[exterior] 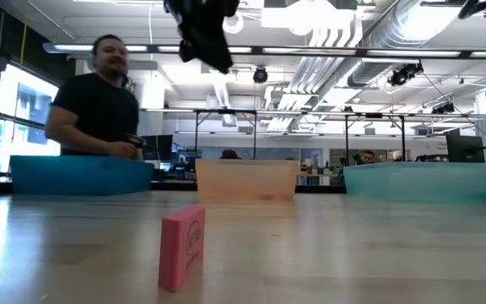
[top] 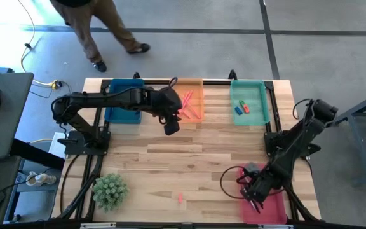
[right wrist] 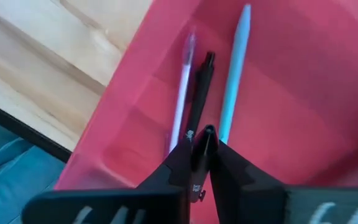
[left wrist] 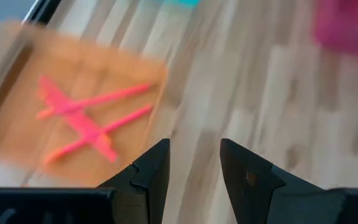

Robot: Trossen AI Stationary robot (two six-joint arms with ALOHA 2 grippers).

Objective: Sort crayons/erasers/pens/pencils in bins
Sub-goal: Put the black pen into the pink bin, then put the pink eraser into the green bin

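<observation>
Right pincer (right wrist: pixel 201 146) sits low in the red-pink bin (right wrist: pixel 303 93), fingers pinching a black pen (right wrist: pixel 202 93); we note two more pens beside it, one purple (right wrist: pixel 183 81), one pale blue (right wrist: pixel 234 74), all lengthwise along the bin. Left pincer (left wrist: pixel 194 165) is spread and empty, above the wooden bench (top: pixel 189 159) just beside the orange bin (top: pixel 192 105) holding salmon-pink sticks (left wrist: pixel 86 118). Teal bin (top: pixel 250 102) holds erasers (top: pixel 241 107). Pink eraser (exterior: pixel 182 247) stands on the bench; a person (exterior: pixel 99 101) behind, open office beyond
</observation>
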